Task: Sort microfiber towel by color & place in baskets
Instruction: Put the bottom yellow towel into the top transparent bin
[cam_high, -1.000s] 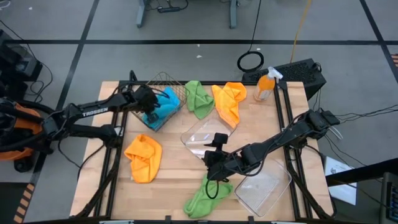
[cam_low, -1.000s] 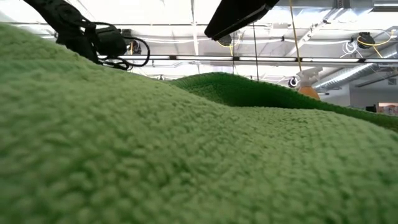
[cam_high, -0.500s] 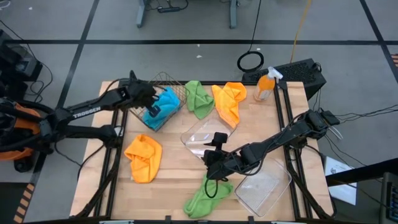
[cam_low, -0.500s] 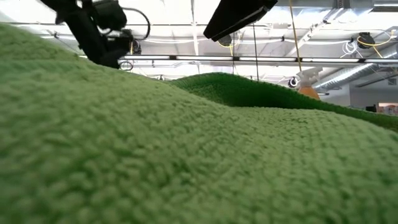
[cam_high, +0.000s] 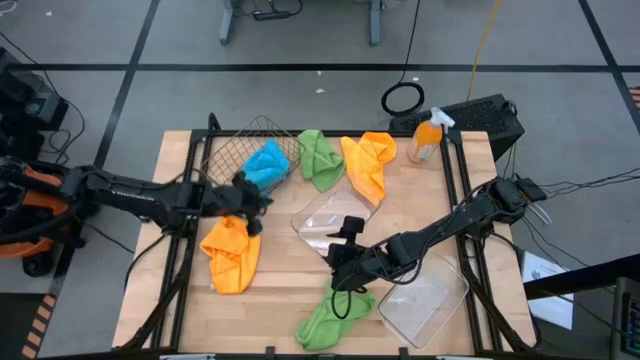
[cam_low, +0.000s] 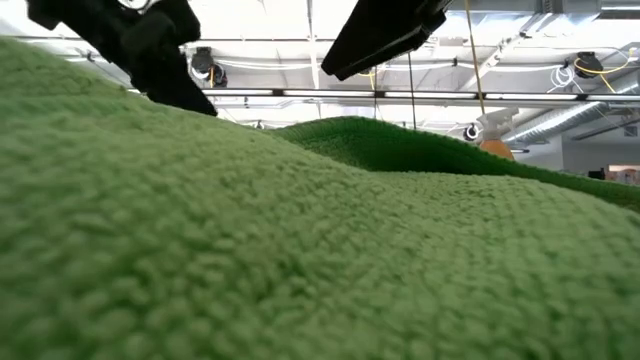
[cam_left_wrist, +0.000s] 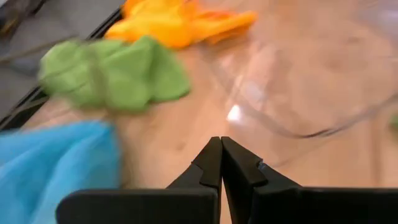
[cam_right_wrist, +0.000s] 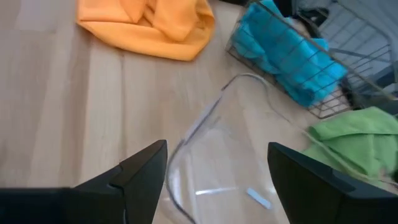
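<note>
A second ago the left gripper (cam_high: 250, 203) was reaching into the wire-mesh basket (cam_high: 232, 152) at the far left of the table (cam_high: 285, 275), on the blue towels (cam_high: 266, 163). It has since pulled back toward the near side and is now moving high above the table by the far edge of the orange towel (cam_high: 231, 253) at the near left. Its jaws are pressed together with nothing between them, as the left wrist view shows. I judge the blue colour is finished, both cloths seeming to lie bunched in the basket, and the orange towel looks next.

The right gripper (cam_high: 343, 268) has barely moved: it hovers over the near edge of the middle clear tray (cam_high: 325, 215), above the near green towel (cam_high: 330, 318), jaws wide apart and empty.

The high view alone gives the full layout: a second green towel (cam_high: 318, 157) and a second orange towel (cam_high: 368, 163) lie at the far side beside the orange spray bottle (cam_high: 427, 137), and a second clear tray (cam_high: 425, 296) sits empty at the near right. The low view is filled in its lower part by green towel fuzz, with both arms and the ceiling showing above it. The wrist views settle how each gripper's jaws stand.
</note>
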